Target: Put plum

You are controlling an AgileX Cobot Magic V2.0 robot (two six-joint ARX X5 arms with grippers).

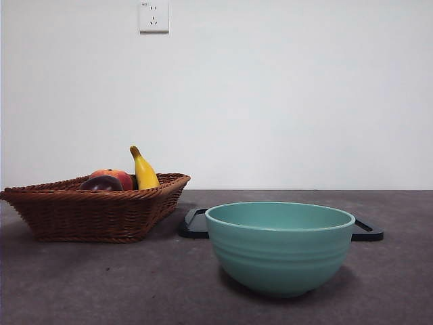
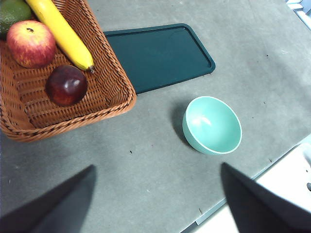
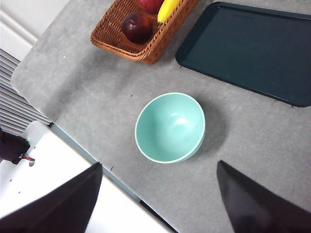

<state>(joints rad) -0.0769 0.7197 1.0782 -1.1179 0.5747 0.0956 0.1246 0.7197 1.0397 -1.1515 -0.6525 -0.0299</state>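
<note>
Right now my left end effector hangs high over the desk with its jaws spread wide and nothing between them, and my right end effector waits the same way, wide and empty, above the near edge. The plum lies in the wicker basket, on the woven floor near the corner that faces the bowl; seen across the desk from the front, it sits at about nine o'clock from the teal bowl, just beside the red-orange fruit and close to the tip of the banana. I cannot tell whether it touches either of them. A dark tray lies flat behind the bowl, and a green fruit shows at the basket's far corner. The task names no goal, so I judge the empty bowl or the tray to be the likely place. The step in hand, as I read it, is the reach and grasp, and my left arm is the nearer one. To do it well I would come down from straight above, turn the jaws so that one slides into the free space toward the basket wall and the other between the plum and the banana's tip, and close on the widest part. Its skin looks smooth and glossy, so I expect it to slip under a shallow pinch; a low, centred grip and a straight lift clear of the rim should spare the neighbours.
</note>
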